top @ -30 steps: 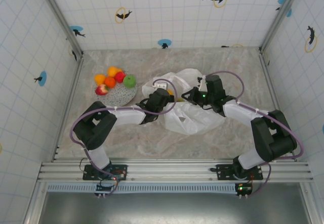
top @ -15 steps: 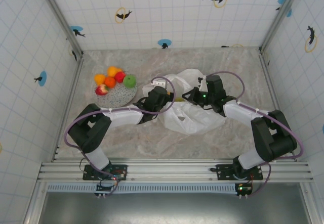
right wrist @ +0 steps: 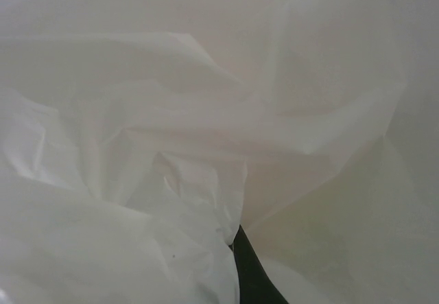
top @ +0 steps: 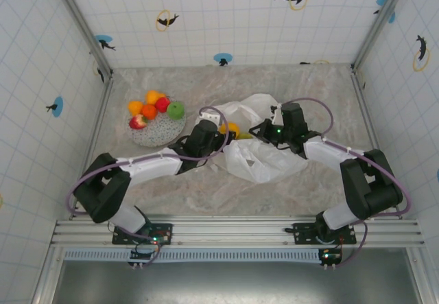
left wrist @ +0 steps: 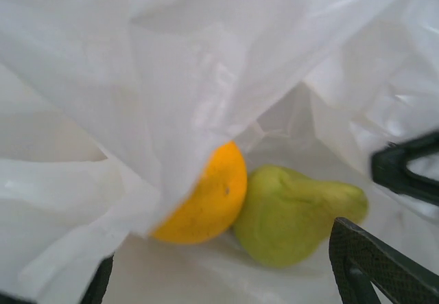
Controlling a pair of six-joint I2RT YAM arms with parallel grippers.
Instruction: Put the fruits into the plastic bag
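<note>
The plastic bag (top: 266, 163) lies slumped on the tabletop (top: 309, 201). The right fingers (right wrist: 251, 271) are together, pinching its rim film. The left fingers (left wrist: 372, 263) are apart, empty, at the mouth. Inside: 1 orange (left wrist: 206, 197) touching 1 pear (left wrist: 291, 215). Other fruits (top: 149, 110) heaped on the plate (top: 161, 132), left of the bag. They look light, hard, smooth, prone to roll: take each across its widest part. Film flimsy.

Plastic bag (top: 264, 160): translucent white. Orange fruit (left wrist: 206, 197): yellow-orange. Pear (left wrist: 291, 211): yellow-green. Apple (top: 176, 110): green. Plate (top: 158, 134): grey, speckled. Tabletop (top: 206, 194): marbled beige-grey. Walls (top: 226, 16): white grid, dark dolphin motifs.
</note>
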